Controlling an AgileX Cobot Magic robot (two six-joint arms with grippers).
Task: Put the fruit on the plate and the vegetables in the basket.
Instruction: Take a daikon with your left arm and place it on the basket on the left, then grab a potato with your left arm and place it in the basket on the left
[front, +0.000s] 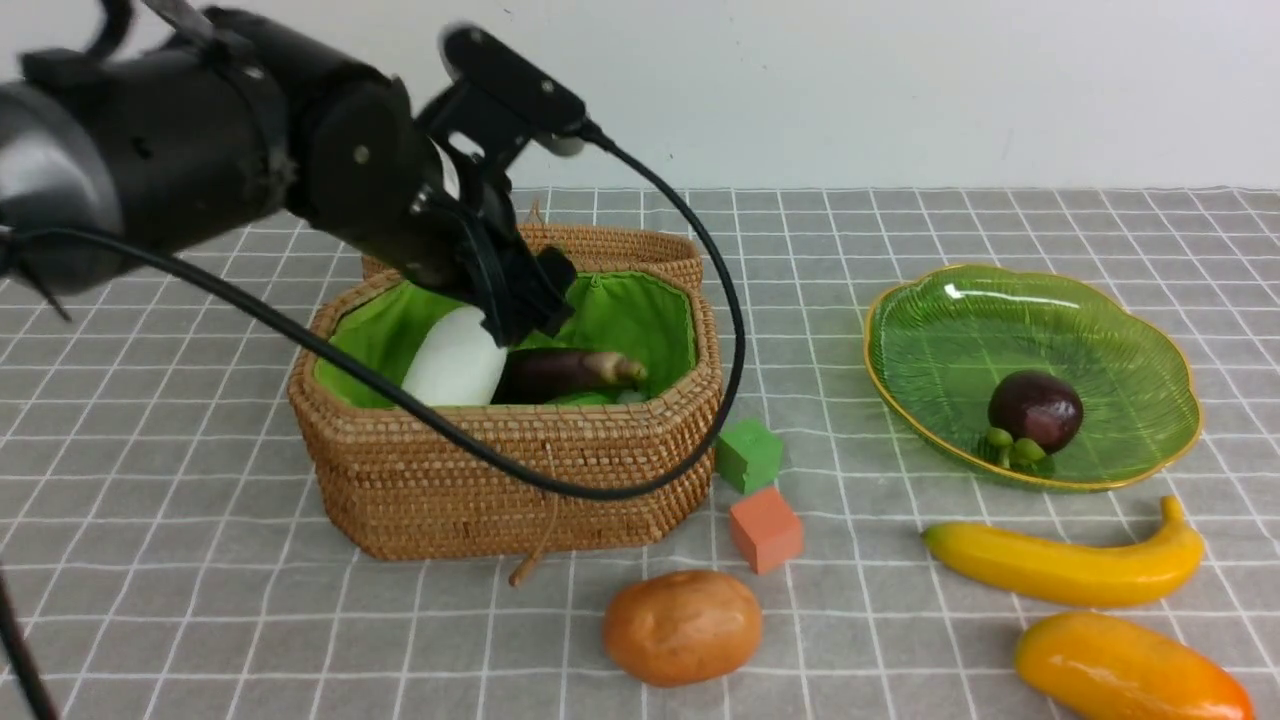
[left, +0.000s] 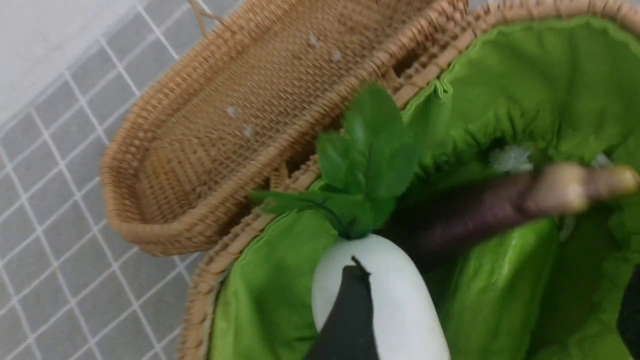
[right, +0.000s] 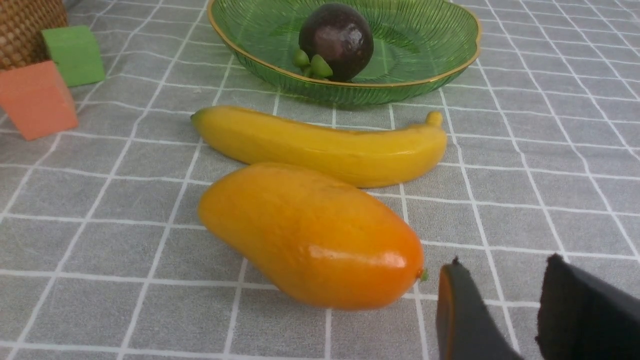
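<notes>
My left gripper (front: 520, 310) (left: 492, 300) hangs open above the woven basket (front: 500, 480). One of its fingers (left: 350, 320) is above the white radish (front: 455, 365) (left: 405, 300), and the other is far off it. The radish leans in the basket beside the purple eggplant (front: 565, 372) (left: 475, 215). The potato (front: 682, 626) lies on the cloth in front of the basket. The mangosteen (front: 1035, 408) (right: 336, 40) sits on the green plate (front: 1100, 330) (right: 430, 50). Banana (front: 1070, 565) (right: 320, 145) and mango (front: 1130, 670) (right: 310, 235) lie before it. My right gripper (right: 505, 310) is open and empty beside the mango's tip.
A green cube (front: 748, 455) and an orange cube (front: 765, 528) stand between basket and plate. The basket's lid (left: 240, 125) lies folded open behind it. The left arm's cable (front: 600, 490) drapes across the basket's front. A white wall bounds the far table edge.
</notes>
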